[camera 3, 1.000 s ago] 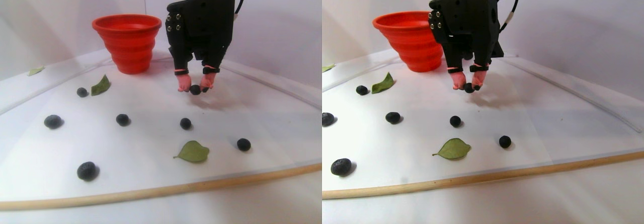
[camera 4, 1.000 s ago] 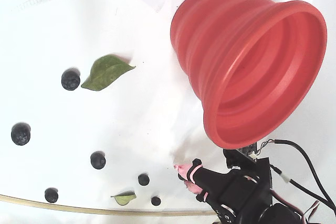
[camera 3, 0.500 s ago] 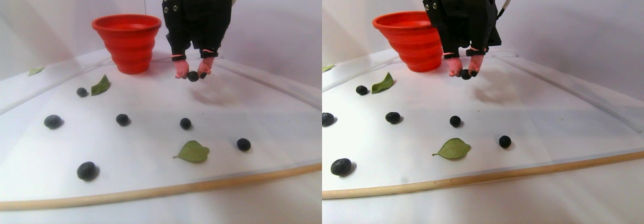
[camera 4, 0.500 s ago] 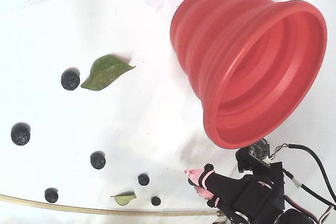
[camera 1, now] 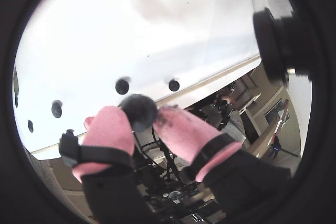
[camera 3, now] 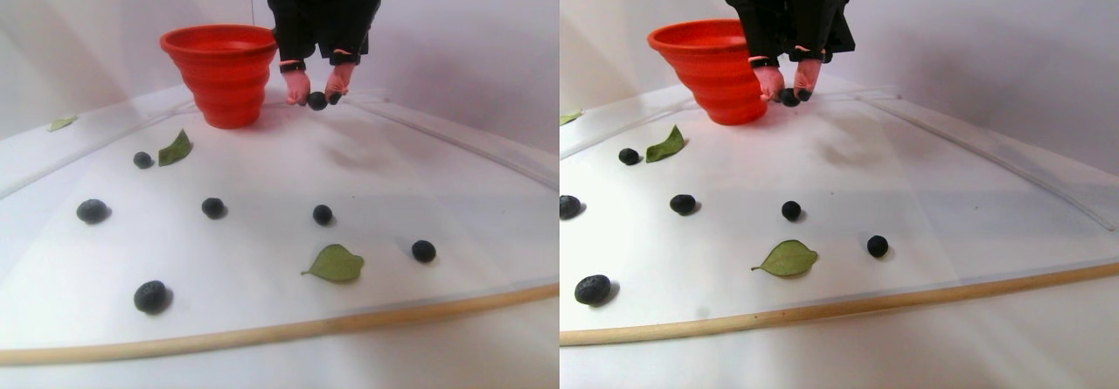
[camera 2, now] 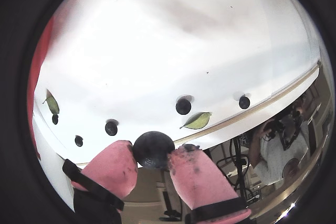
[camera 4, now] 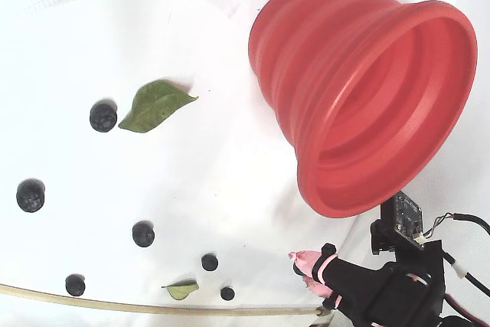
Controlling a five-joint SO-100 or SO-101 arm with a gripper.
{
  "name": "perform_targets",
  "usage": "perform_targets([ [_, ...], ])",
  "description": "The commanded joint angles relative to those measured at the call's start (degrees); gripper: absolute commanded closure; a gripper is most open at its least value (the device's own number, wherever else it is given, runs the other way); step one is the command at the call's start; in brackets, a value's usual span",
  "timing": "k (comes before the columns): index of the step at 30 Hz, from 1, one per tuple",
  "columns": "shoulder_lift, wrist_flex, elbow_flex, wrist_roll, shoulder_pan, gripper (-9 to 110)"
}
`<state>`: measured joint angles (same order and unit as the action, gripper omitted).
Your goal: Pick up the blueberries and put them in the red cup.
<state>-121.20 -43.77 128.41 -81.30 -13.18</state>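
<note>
My gripper (camera 3: 316, 97) hangs in the air just right of the red cup (camera 3: 223, 70) in the stereo pair view, about level with the cup's lower wall. Its pink fingertips (camera 2: 113, 166) are shut on one dark blueberry (camera 2: 153, 149), which also shows in a wrist view as the blueberry (camera 1: 137, 109) in the gripper (camera 1: 140, 121). Several other blueberries (camera 3: 212, 207) lie scattered on the white table. In the fixed view the gripper (camera 4: 305, 269) is below the red cup (camera 4: 367, 105), whose inside looks empty; the held berry is hidden there.
Green leaves (camera 3: 335, 263) (camera 3: 175, 149) lie among the berries, and another leaf (camera 3: 61, 122) lies at the far left. A wooden strip (camera 3: 262, 332) runs along the table's front edge. A white wall stands close behind the cup.
The gripper has risen off the table with the blueberry held and shifted left towards the red cup in the stereo pair view. The loose berries and leaves have not moved.
</note>
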Motion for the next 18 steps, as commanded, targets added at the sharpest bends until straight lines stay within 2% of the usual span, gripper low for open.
perform_targets([
  [1, -6.1, -1.8, -3.6, 0.7, 0.8, 91],
  [18, -12.5, -8.9, -8.2, 1.5, 5.2, 91],
])
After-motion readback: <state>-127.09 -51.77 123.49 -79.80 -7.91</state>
